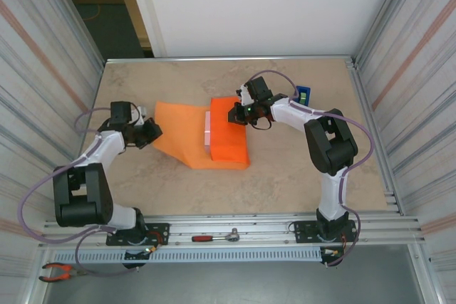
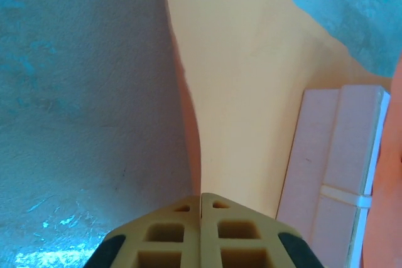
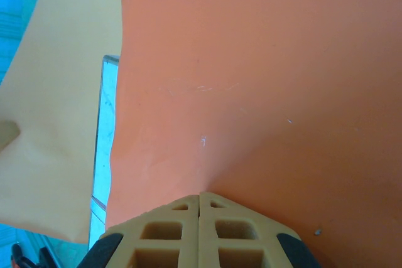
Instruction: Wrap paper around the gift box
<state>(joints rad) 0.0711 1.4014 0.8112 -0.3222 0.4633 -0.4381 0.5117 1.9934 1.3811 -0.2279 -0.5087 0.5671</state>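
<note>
1. Left gripper [image 1: 151,132]: jaws fully together, pinching the left edge of the paper [image 1: 178,133]. In the left wrist view the sheet runs straight out of the seam between the fingertips.
2. Right gripper [image 1: 237,114]: jaws also closed, nipping the right flap, which lies folded over the top of the gift box [image 1: 207,130].
3. Gift box: mid-table [image 1: 285,183], sitting on the paper. Only a pink strip along its left side is bare; the rest is under the right flap.
4. Key relation: the box lies to the right of the left fingers, near but apart, with the left flap spanning the gap. The bare strip runs far edge to near edge of the box.
5. Judgement: the next move belongs to the left arm, which is on the open side. It should carry the flap rightward, square across the strip, to overlap the right flap, with the right arm as anchor.
6. Risk: a skewed pull could drag the box or leave pink showing at one end.
</note>
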